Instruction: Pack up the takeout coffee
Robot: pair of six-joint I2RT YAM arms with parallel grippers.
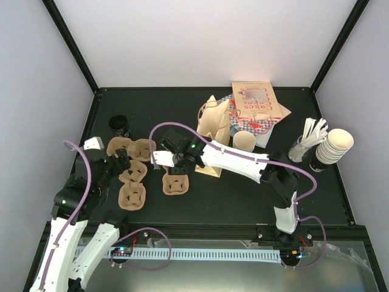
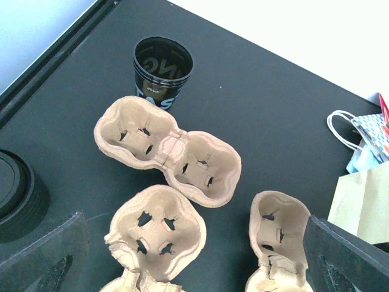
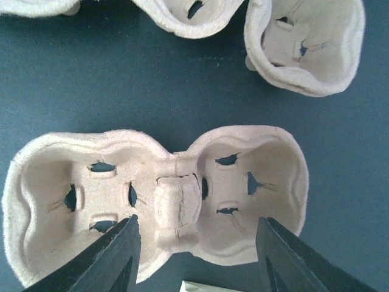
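Right gripper (image 3: 197,222) is hovering half-open, straddling the cup carrier (image 3: 176,201) at its middle, probably lining up a grab. Left gripper (image 2: 194,219) is hanging wide open.

three cup carriers (image 2: 167,149), one black cup (image 2: 163,70)

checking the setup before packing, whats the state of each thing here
left gripper: open, empty
right gripper: open, straddling the two-cup carrier
two-cup carrier: flat, wells up, empty
other carriers: flat, empty
black cup: upright, lidless, empty
tan paper bag: open or shut, cannot tell
cream cup: upright, lidless
cup stack: nested, lidless
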